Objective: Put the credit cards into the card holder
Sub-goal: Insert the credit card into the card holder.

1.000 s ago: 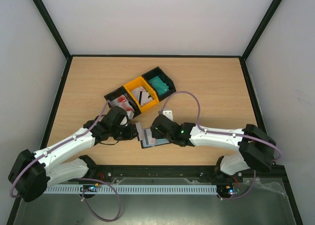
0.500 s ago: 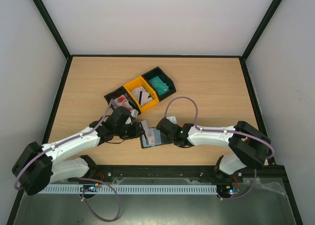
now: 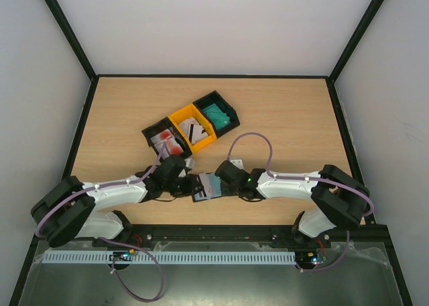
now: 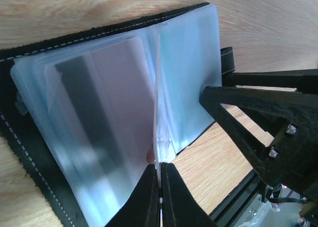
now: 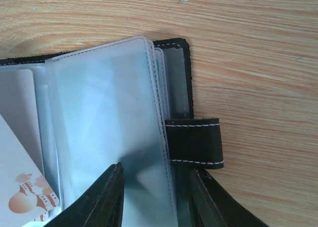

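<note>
The black card holder point(image 3: 198, 196) lies open near the table's front, its clear sleeves point(image 4: 189, 68) fanned out. My left gripper point(image 4: 160, 180) is shut on a thin white credit card point(image 4: 157, 137), held edge-on with its far end down among the sleeves. That card shows red-and-white print point(image 5: 25, 202) in the right wrist view. My right gripper point(image 5: 156, 199) is open, one finger over the sleeves point(image 5: 114, 132) and the other by the holder's edge, just below the closure tab point(image 5: 194, 142). In the top view the left gripper point(image 3: 188, 183) and right gripper point(image 3: 219, 183) meet over the holder.
Three joined bins stand behind the holder: a black bin point(image 3: 153, 130) with red-and-white cards, a yellow bin point(image 3: 182, 114) with white dark-striped cards, and a black bin point(image 3: 216, 96) with teal cards. A small white piece point(image 3: 235, 163) is fixed on the right arm.
My left arm has swung right and forward, bringing its card onto the holder. The right gripper's jaws have narrowed from wide open and shifted slightly right along the holder.
</note>
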`<state>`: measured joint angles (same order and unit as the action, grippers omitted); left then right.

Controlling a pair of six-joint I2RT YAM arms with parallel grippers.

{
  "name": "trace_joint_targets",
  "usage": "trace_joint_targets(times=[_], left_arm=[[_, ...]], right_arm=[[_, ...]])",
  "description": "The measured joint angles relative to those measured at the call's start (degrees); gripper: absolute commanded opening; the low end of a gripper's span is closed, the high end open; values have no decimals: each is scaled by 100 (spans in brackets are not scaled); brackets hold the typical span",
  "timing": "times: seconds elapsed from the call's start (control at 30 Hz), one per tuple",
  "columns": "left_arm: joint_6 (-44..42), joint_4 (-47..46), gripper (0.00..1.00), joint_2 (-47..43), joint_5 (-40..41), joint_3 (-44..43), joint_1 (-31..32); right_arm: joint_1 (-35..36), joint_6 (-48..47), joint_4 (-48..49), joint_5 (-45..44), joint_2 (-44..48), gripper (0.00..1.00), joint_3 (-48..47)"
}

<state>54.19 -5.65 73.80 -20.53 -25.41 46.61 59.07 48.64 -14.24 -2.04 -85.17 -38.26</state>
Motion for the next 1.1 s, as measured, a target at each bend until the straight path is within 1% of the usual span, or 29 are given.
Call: trace_joint_targets(times=[0.17,0.5,0.8,1.1], left_arm=[[291,-756,2,55,-96,306,15],[881,-1703,2,232,-258,741,15],[1158,-2201,2,393,-553,758,-2],[1198,-2374,2,496,-719,748,-9]], right_arm=[[-20,70,44,17,17,34,28],[-22,175,103,20,31,34,63],[-24,181,109,24,31,34,63],[-24,179,114,55,31,34,63]])
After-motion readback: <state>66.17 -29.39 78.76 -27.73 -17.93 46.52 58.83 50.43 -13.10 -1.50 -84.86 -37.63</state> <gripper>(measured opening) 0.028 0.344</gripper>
